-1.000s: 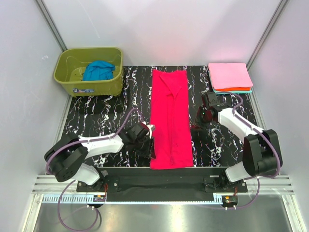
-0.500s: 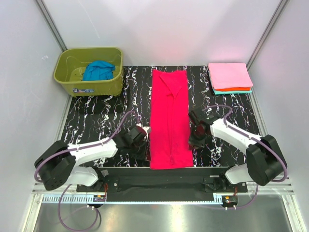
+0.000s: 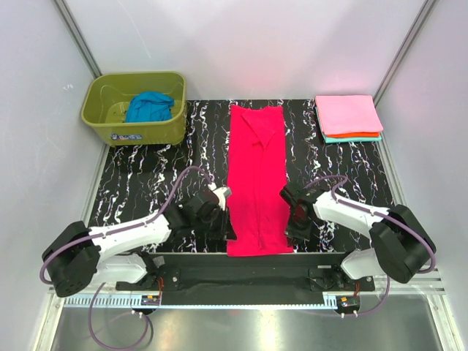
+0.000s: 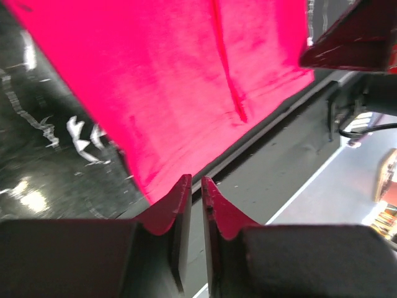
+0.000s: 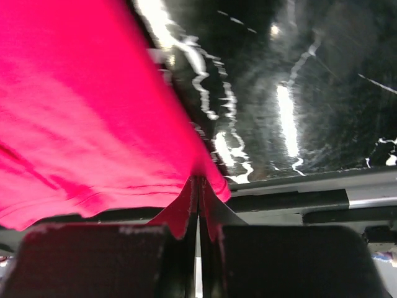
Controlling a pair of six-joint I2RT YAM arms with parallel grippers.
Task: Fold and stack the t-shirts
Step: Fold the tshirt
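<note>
red shirt (image 3: 256, 179) lies flat as a long folded strip down the middle of the black table (image 3: 146, 183). left gripper (image 4: 193, 186) sits at its near left corner, fingers nearly closed, just off the hem. right gripper (image 5: 198, 186) has fingers pressed together at the near right corner.

A lab test cell: plain white walls (image 3: 256, 44), aluminium frame posts (image 3: 77, 33), black marbled counter (image 3: 146, 190) on a metal rail (image 3: 248, 292).
</note>
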